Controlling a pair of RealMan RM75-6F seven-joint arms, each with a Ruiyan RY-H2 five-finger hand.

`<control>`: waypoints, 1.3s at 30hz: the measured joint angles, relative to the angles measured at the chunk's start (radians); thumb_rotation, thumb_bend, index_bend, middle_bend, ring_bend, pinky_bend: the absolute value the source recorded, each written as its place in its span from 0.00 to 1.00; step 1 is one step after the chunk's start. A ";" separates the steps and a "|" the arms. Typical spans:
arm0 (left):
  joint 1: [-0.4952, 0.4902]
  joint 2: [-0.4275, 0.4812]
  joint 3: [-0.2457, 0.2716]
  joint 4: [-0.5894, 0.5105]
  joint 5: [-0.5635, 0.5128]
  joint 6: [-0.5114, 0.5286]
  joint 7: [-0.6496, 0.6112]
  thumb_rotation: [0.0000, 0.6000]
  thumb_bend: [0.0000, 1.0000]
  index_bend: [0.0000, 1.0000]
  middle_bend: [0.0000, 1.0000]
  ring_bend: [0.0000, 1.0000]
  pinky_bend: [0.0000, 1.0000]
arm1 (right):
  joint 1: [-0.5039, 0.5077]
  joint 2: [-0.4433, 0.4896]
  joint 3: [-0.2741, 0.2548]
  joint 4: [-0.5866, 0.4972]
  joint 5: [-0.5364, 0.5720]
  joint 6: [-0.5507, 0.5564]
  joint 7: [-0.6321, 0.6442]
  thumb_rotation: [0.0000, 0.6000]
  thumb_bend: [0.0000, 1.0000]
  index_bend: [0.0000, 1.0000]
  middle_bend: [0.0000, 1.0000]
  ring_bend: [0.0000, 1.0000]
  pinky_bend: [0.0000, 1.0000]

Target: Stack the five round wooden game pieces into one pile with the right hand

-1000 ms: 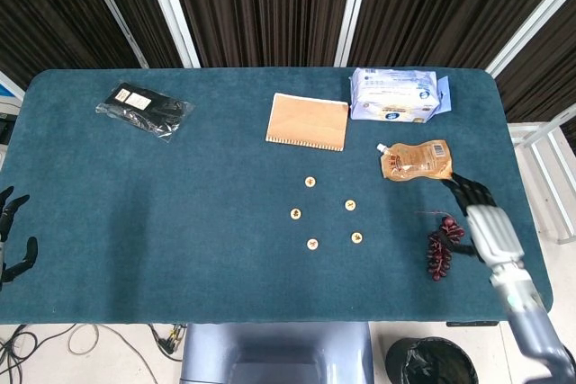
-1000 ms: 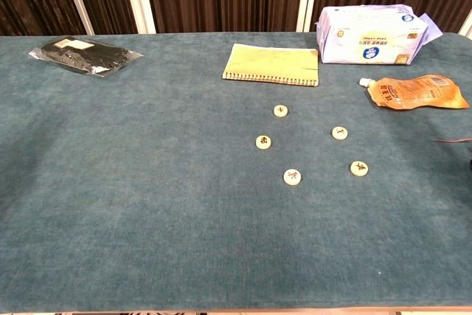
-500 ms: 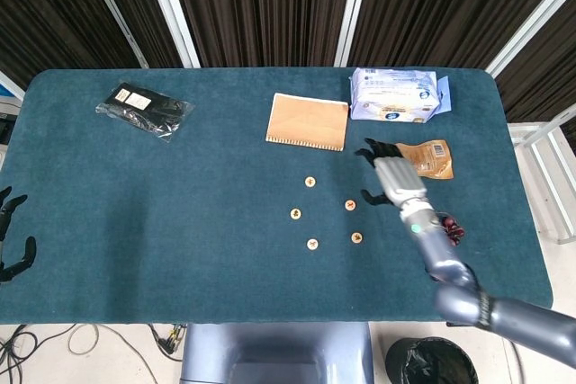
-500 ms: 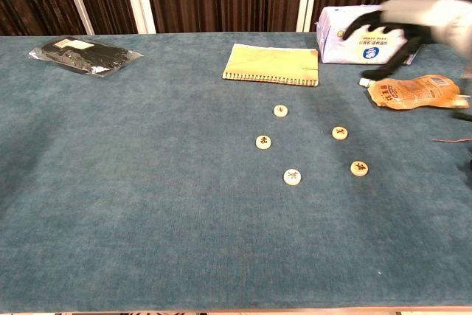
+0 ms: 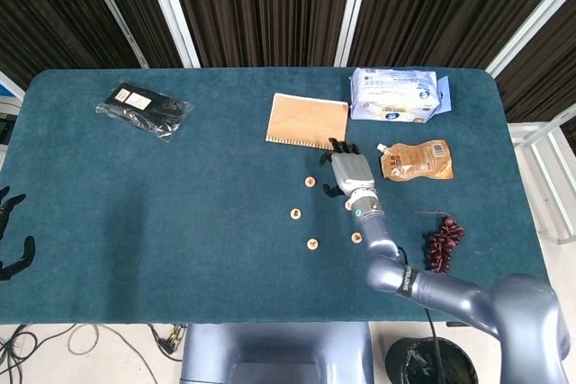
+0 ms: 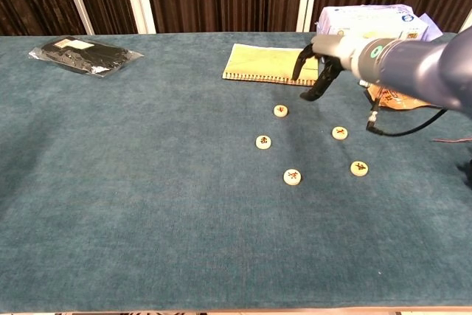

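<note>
Several round wooden pieces lie loosely in a ring on the blue table point(image 6: 133, 204). In the chest view the far piece point(image 6: 280, 111) is nearest my right hand point(image 6: 318, 64), with others at the left point(image 6: 263, 142), front point(image 6: 293, 176), front right point(image 6: 359, 169) and right point(image 6: 340, 133). The right hand hovers above the table between the notebook and the ring, fingers spread and pointing down, holding nothing. From the head view this hand point(image 5: 346, 171) is just right of the far piece point(image 5: 310, 182). My left hand point(image 5: 11, 236) hovers open at the table's left edge.
A tan notebook point(image 5: 308, 121) lies behind the ring. A tissue pack point(image 5: 396, 94) and an orange pouch point(image 5: 418, 159) sit at the back right. A dark red bead string point(image 5: 441, 245) lies at the right and a black packet point(image 5: 144, 110) at the back left.
My right hand has swung in from the table's right edge, past the orange pouch, to above the far side of the ring. The pieces and the left hand have not moved.
</note>
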State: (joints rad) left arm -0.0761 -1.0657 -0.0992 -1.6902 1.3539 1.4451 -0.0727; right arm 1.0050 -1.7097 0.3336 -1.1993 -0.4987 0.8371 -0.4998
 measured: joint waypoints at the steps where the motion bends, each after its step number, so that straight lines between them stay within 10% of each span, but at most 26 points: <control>1: 0.000 0.000 0.000 -0.001 0.000 -0.001 0.000 1.00 0.49 0.14 0.00 0.00 0.00 | 0.002 -0.010 -0.001 0.012 -0.001 0.000 0.003 1.00 0.42 0.38 0.00 0.00 0.00; 39: -0.003 0.003 -0.003 0.001 -0.011 -0.009 -0.002 1.00 0.48 0.14 0.00 0.00 0.00 | 0.042 -0.249 0.041 0.344 -0.056 -0.062 0.055 1.00 0.42 0.45 0.00 0.00 0.00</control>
State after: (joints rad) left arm -0.0789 -1.0629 -0.1020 -1.6892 1.3432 1.4357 -0.0747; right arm 1.0468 -1.9582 0.3745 -0.8558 -0.5551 0.7746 -0.4450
